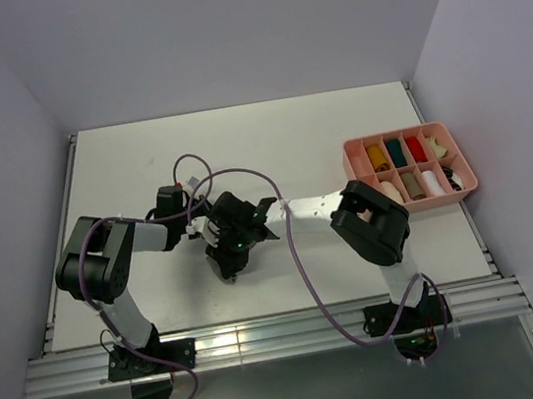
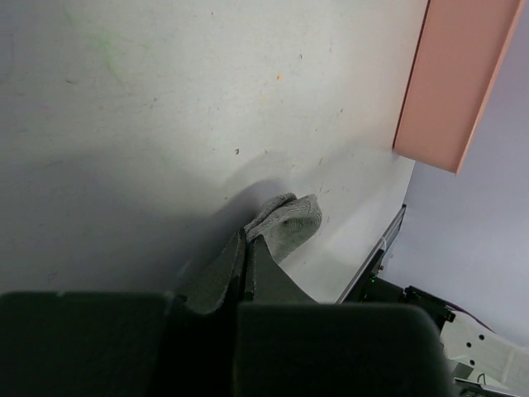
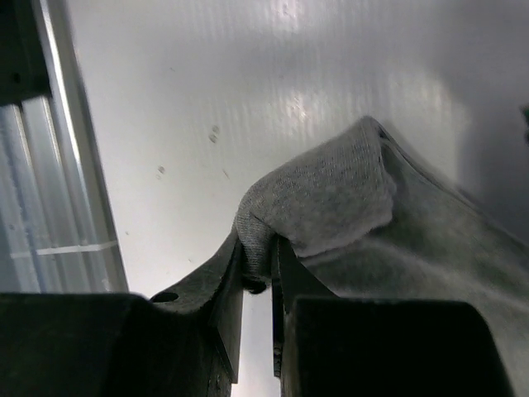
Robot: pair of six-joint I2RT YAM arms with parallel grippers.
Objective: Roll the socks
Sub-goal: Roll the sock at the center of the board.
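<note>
Grey sock [image 2: 289,222] sits mid-table, caught between both arms. From the top view I honestly can't pick it out. The left gripper [image 1: 209,229] and right gripper [image 1: 255,223] are bunched together right over it on the table [image 1: 239,144], well clear of the pink tray [image 1: 416,204] of rolled bundles. My worry here is that the two heads are so close that any twist to roll could knock them into each other.

Left wrist view: the fingers [image 2: 234,263] are pressed together on a thin bit of fabric, with a small curled end poking out past the tips. That's a skinny bite, so I'd guess it slips out if the other arm tugs.

Right wrist view: the fingers [image 3: 225,273] are nearly closed and pinch the folded edge of the sock. The rest bulges loose above and to the right. The fold looks soft and not tight, so it could spring open or go lopsided once either grip lets go. Pulling apart would probably just stretch it flat.
</note>
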